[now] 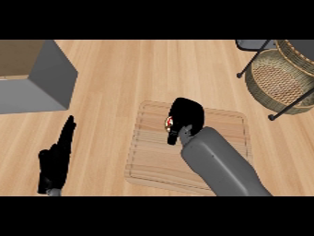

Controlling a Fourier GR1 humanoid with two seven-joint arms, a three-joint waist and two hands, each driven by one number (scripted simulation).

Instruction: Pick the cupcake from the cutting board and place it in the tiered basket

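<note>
- Right hand [185, 115] — curled over the cupcake [169, 122] on the cutting board [152, 156].
- Left hand [56, 159] — fingers straight, resting.
- Tiered basket [282, 78] — upper right.

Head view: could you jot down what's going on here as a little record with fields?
surface: wooden counter
board: cutting board, centre
cupcake: on board, mostly hidden under right hand; a red and white bit shows
right hand: curled over the cupcake
left hand: open, resting at lower left
basket: tiered basket, upper right, apart from board
other: grey box, upper left
</note>
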